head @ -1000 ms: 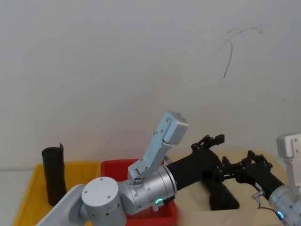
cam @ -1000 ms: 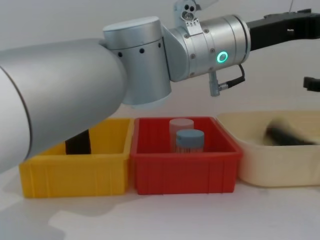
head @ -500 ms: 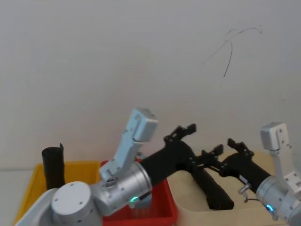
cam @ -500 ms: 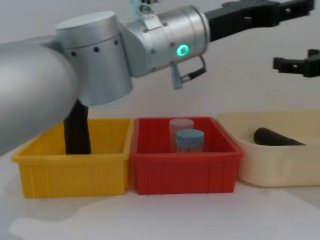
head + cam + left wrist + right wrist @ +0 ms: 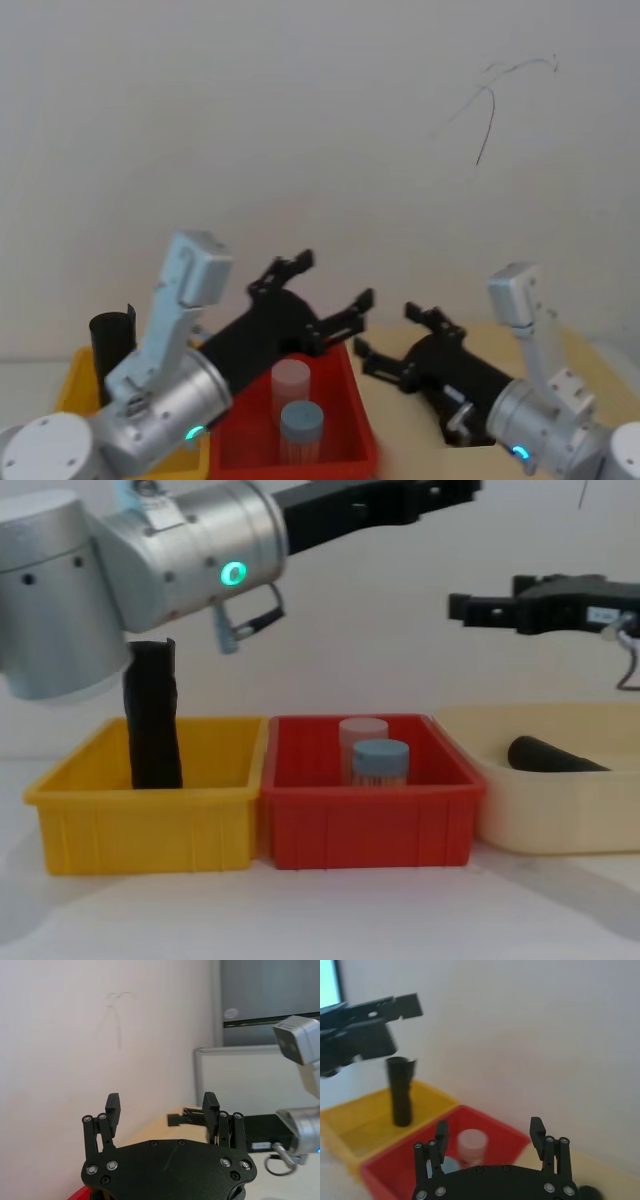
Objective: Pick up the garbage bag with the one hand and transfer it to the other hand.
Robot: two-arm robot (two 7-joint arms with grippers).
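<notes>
Garbage bag (image 5: 555, 755) lies in the cream tub (image 5: 540, 825) at the surface's right edge. Your left gripper (image 5: 333, 282) and right gripper (image 5: 388, 330) hover close, fingers spread, empty: reach down carelessly and they could clash.

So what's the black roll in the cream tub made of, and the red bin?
Garbage bag roll: looks like thin plastic film, rolled tight, smooth and matte. Red bin: probably hard moulded plastic, slightly glossy, with a ribbed front wall.
</notes>
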